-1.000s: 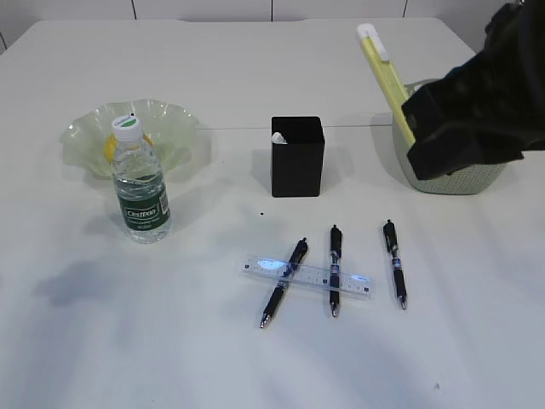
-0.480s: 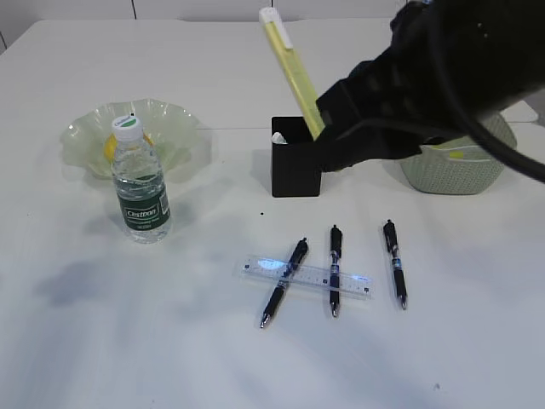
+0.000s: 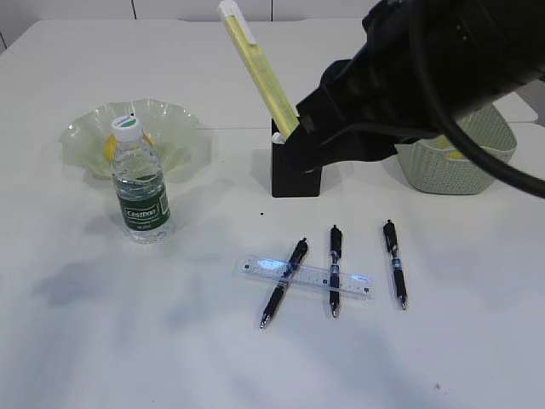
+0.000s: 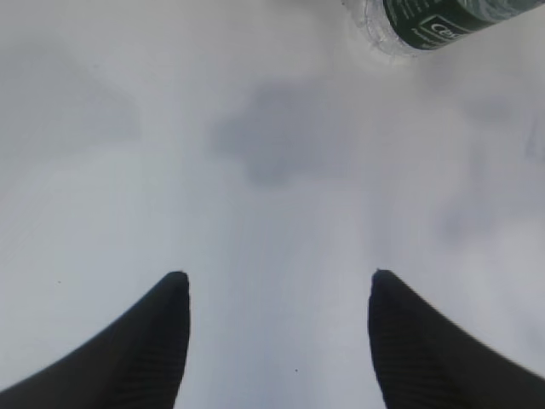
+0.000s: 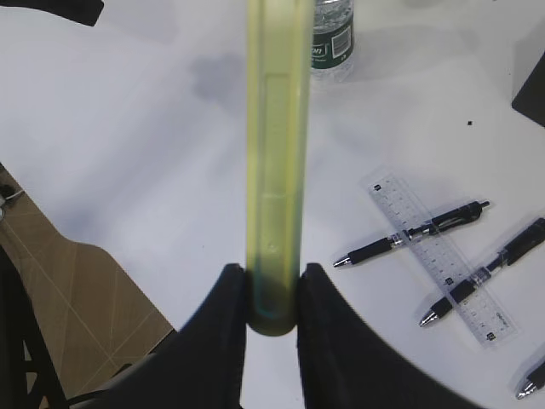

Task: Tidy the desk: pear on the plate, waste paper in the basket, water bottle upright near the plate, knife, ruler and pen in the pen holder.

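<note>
The right end effector (image 5: 271,294) is clamped on the lower end of the yellow knife (image 3: 257,66). It holds the knife tilted, white cap up and to the left, with the gripped end high above the table and off to the side of the pen holder (image 3: 295,170). In the exterior view the lower end seems to meet the holder's top edge, but it is not inside.

The left end effector (image 4: 274,294) hangs with its jaws well apart and empty over bare surface (image 3: 102,341), clear of the working arm.

The water bottle (image 3: 140,189) stands upright just in front of the plate (image 3: 170,128). The basket (image 3: 477,162) sits right of the holder. Three pens (image 3: 333,269) and the ruler (image 3: 306,277) lie on the surface, not yet collected.
</note>
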